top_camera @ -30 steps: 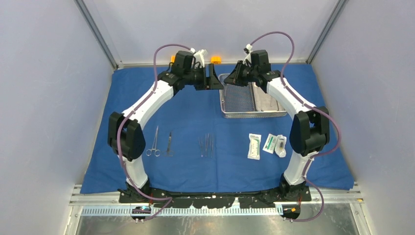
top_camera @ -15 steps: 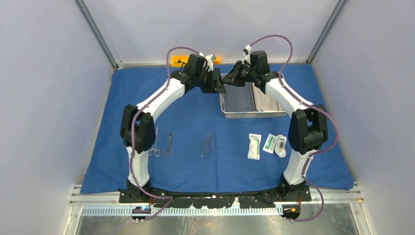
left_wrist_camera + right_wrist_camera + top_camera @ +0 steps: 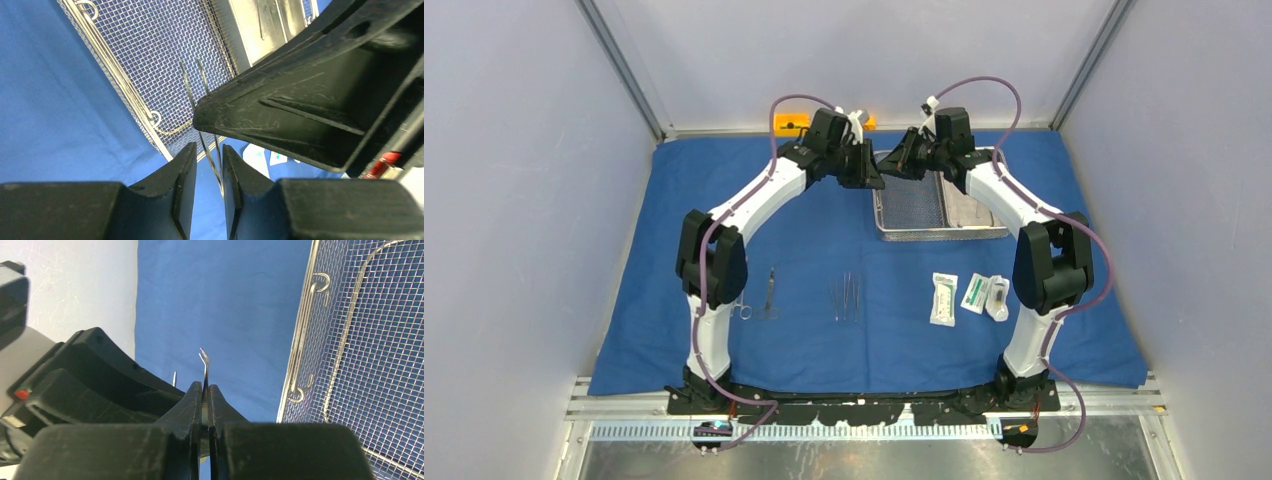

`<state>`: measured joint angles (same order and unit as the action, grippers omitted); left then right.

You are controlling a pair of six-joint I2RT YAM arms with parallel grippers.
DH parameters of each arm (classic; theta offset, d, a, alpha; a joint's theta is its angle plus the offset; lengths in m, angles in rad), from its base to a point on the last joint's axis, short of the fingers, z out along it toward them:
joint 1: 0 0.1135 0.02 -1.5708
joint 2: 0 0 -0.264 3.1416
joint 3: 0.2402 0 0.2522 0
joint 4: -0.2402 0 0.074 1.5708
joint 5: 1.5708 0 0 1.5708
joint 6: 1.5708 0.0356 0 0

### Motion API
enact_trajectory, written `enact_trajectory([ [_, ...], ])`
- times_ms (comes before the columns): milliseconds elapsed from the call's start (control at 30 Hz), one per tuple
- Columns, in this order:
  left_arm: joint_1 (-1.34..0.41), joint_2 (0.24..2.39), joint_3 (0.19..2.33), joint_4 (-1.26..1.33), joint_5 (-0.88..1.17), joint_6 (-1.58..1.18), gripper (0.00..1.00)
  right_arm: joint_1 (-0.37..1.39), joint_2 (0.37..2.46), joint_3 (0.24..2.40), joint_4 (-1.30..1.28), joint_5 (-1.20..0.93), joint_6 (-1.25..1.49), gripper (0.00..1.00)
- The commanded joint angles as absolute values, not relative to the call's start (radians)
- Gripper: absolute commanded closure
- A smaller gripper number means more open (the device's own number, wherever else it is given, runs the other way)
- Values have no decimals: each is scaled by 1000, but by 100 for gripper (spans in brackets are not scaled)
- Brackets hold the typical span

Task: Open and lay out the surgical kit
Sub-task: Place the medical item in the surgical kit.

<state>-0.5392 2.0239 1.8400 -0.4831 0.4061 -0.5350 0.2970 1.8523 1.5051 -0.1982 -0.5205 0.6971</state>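
Observation:
My right gripper is shut on slim metal tweezers, held in the air above the blue cloth at the left rim of the wire-mesh basket. My left gripper faces it. Its jaws stand a narrow gap apart around the tweezers' other end, which lies against one finger only. From above, both grippers meet at the basket's far left corner. A steel tray sits in the basket's right half.
Laid out on the near cloth are scissors, ring-handled forceps partly behind my left arm, thin instruments and three white packets. Orange blocks sit at the far edge.
My left arm has swung right to meet the right gripper, and its jaws have narrowed around the tweezers. The right arm has barely moved and keeps its grip.

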Motion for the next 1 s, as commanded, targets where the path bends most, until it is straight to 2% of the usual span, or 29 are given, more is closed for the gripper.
enact_trajectory([
  [0, -542, 2034, 1880, -467, 429, -518, 75, 292, 1839, 1500, -145, -535, 712, 100],
  [167, -543, 2038, 1893, -473, 424, -511, 77, 292, 1837, 1489, -136, -535, 713, 100],
  [400, -542, 2040, 1899, -476, 414, -501, 72, 292, 1835, 1482, -126, -538, 716, 100],
  [700, -543, 2049, 1903, -475, 404, -484, 77, 292, 1836, 1473, -120, -544, 718, 100],
  [800, -543, 2054, 1911, -479, 407, -481, 81, 292, 1836, 1469, -117, -543, 718, 100],
  [967, -543, 2051, 1906, -487, 415, -476, 99, 292, 1838, 1473, -119, -543, 714, 99],
])
